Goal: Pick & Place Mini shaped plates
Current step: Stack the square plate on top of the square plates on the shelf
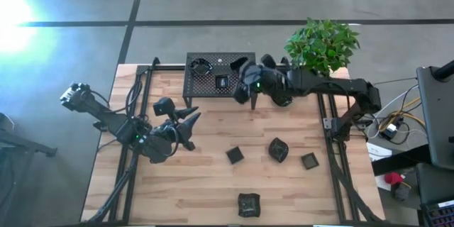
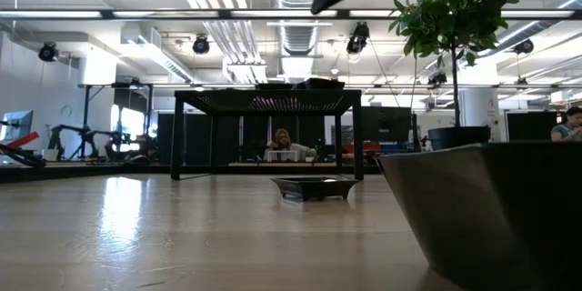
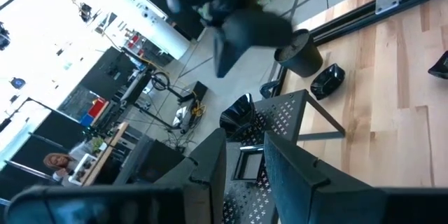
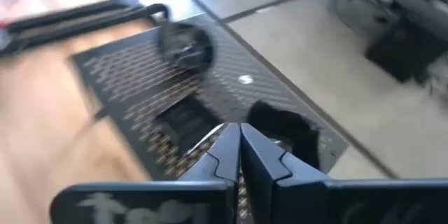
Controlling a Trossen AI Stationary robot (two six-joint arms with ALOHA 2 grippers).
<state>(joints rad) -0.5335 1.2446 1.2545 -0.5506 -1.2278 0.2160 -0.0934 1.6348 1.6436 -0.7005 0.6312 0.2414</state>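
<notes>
Three mini shaped plates lie on the black perforated rack (image 1: 210, 73): a round one (image 1: 201, 66), a square one (image 1: 222, 81) and a third (image 1: 240, 64) at its right end. More dark plates sit on the table: (image 1: 235, 155), (image 1: 278, 150), (image 1: 309, 160). My right gripper (image 1: 250, 98) hangs above the rack's right edge. In the right wrist view its fingers (image 4: 240, 150) are shut with nothing between them, over the square plate (image 4: 183, 119). My left gripper (image 1: 189, 123) waits open left of centre, facing the rack (image 3: 280, 112).
A potted plant (image 1: 323, 42) stands at the back right beside the rack. One more plate (image 1: 249, 203) lies near the table's front edge. In the low view a plate (image 2: 314, 186) lies in front of the rack, and another (image 2: 491, 209) sits very close at the right.
</notes>
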